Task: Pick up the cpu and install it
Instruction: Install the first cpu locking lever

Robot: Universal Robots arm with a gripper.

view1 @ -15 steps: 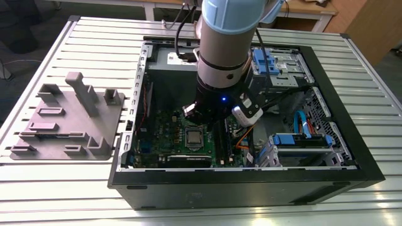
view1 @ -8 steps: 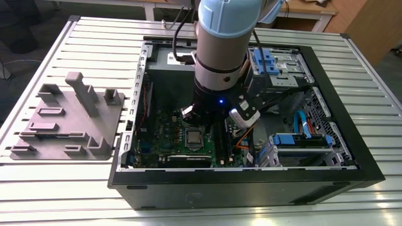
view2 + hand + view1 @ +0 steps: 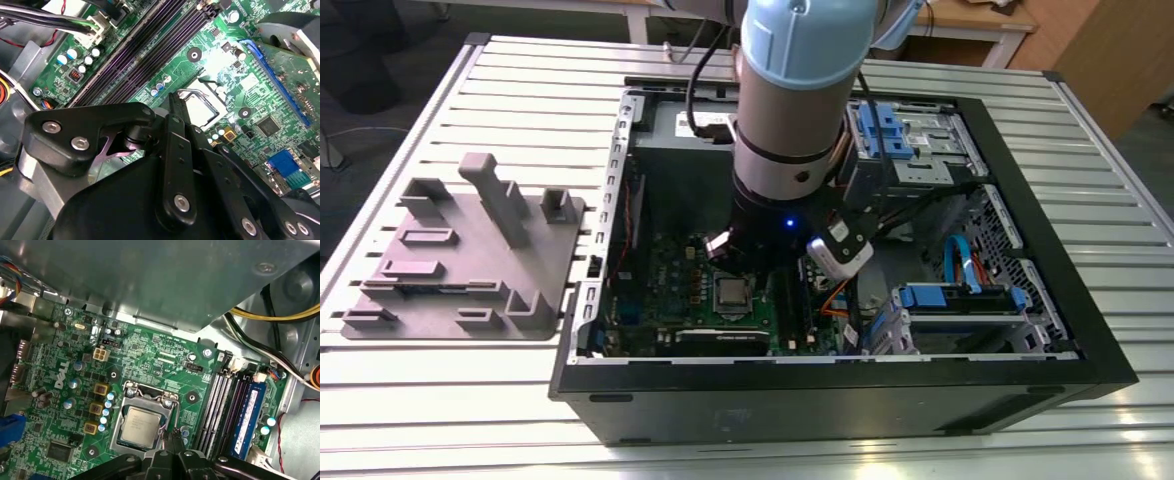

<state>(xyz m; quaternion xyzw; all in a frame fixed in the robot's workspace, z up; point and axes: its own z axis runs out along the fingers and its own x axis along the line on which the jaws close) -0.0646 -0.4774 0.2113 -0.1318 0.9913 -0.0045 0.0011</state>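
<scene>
the arm reaches down into the open computer case, which lies on the slatted metal table. the gripper hangs low over the green board inside the case, just beside the socket.

the cpu is a small silver square. it sits flat in the socket, inside the metal frame, and shows in both wrist views. in the exterior view it is the pale square near the front edge of the board, just below the arm.

the black fingers end in a thin point near one edge of the cpu. they look close together, but i cannot tell if they are fully closed or if they touch the chip. they do not have the cpu in their grip.

long dark memory slots run along one side of the socket. a blue stick sits in one of them.

a grey plastic holder with posts and slots sits on the table, next to the case, near the table's edge on the exterior view's left.
</scene>
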